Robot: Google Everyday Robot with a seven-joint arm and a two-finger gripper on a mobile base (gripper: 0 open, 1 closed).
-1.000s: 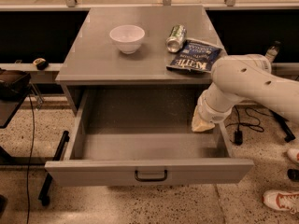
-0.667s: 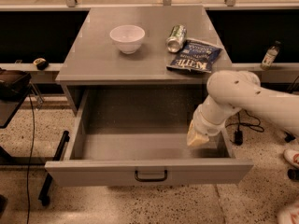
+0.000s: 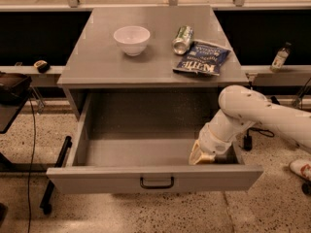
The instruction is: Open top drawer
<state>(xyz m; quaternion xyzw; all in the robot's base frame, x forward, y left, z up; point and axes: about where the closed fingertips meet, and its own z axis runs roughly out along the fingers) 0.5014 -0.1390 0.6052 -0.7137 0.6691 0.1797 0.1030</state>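
Observation:
The top drawer point(image 3: 112, 177) is pulled far out of the grey cabinet, its grey interior bare. Its flat front panel faces me at the bottom, with a small black bar handle point(image 3: 157, 182) at its centre. My gripper point(image 3: 200, 155) comes in from the right on a white arm and sits low inside the drawer's front right corner, just behind the front panel and right of the handle. It is apart from the handle.
On the cabinet top point(image 3: 97, 57) stand a white bowl point(image 3: 131, 39), a tipped can point(image 3: 182, 39) and a blue chip bag point(image 3: 202, 58). A bottle point(image 3: 280, 57) stands on the ledge at right. A black stand point(image 3: 12, 89) and cables are at left.
My arm has moved left and toward the front, and the gripper has sunk lower into the drawer's front right corner. The drawer has stayed pulled out.

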